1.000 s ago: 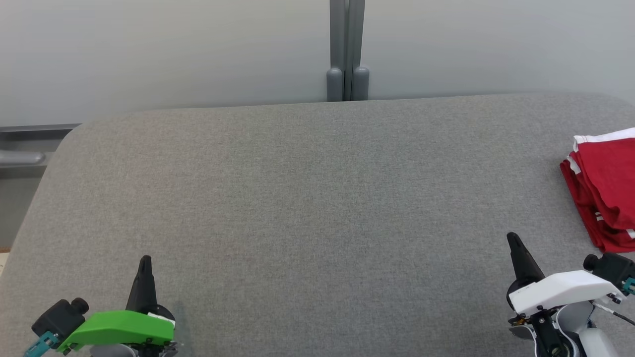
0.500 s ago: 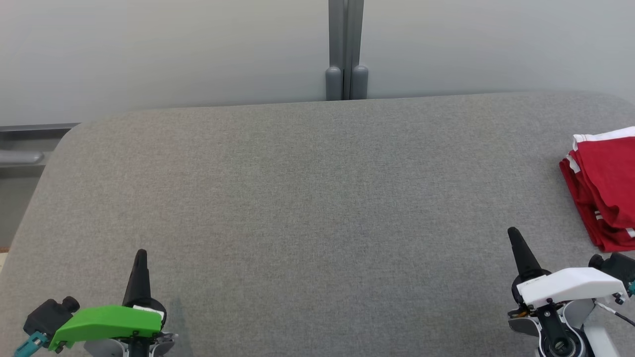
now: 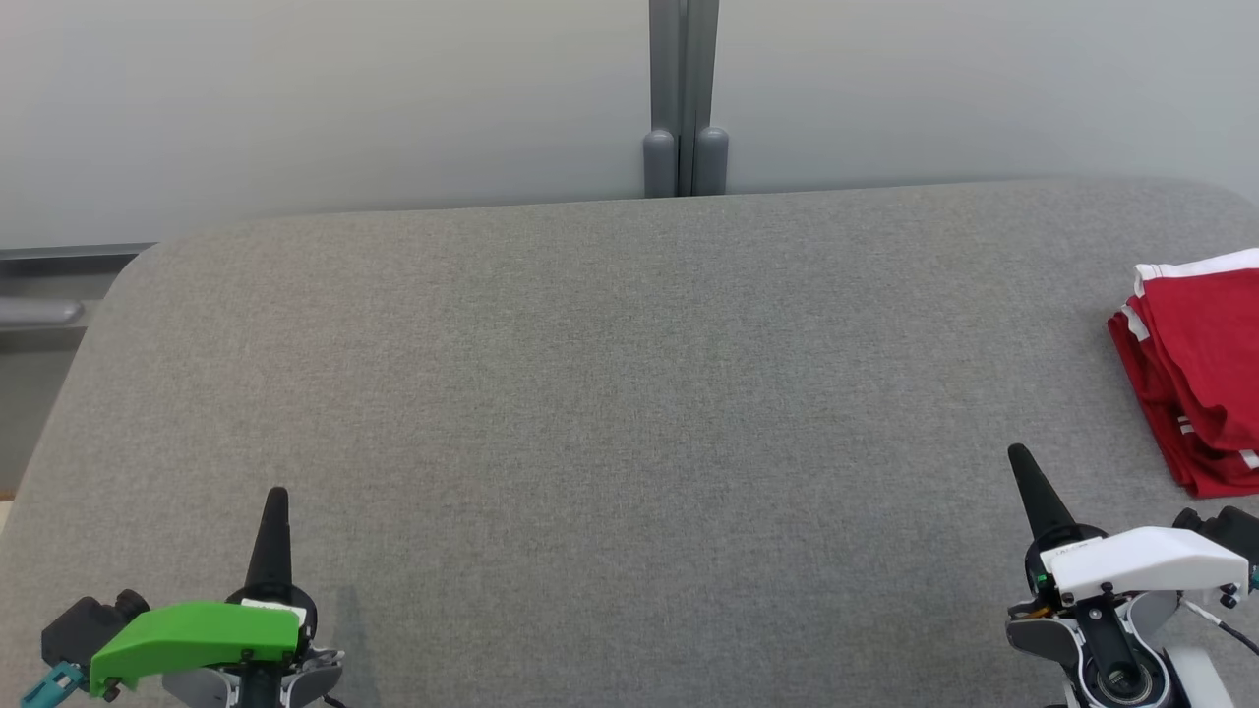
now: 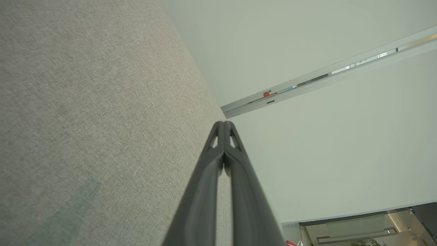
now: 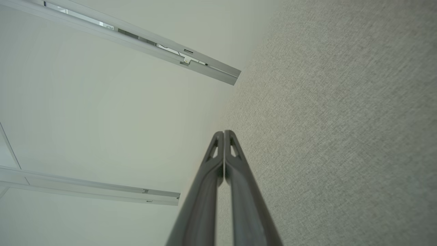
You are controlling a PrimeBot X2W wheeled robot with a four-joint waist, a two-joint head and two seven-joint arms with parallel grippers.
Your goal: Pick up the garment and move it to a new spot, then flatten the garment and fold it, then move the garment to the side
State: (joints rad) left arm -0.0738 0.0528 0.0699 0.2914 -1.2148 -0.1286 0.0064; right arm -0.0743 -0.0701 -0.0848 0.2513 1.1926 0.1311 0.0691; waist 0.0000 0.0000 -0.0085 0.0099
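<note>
The garment (image 3: 1205, 369), red with white trim, lies folded in a stack at the right edge of the grey table (image 3: 610, 393), partly cut off by the head view's border. My right gripper (image 3: 1016, 454) stands shut and empty near the front right, a short way in front and left of the garment. At the front left, my left gripper (image 3: 276, 495) is shut with nothing in it. Each wrist view looks along its own fingers, the left gripper (image 4: 224, 123) and the right gripper (image 5: 224, 132), tips pressed together above the grey cloth surface.
A pale wall runs behind the table, with a grey vertical post (image 3: 685, 98) at its middle. A grey ledge (image 3: 59, 285) sits past the table's left corner. The table's rounded far edge curves down at both sides.
Both grippers have moved very slightly toward the top of the head view, staying shut. The garment has not moved.
</note>
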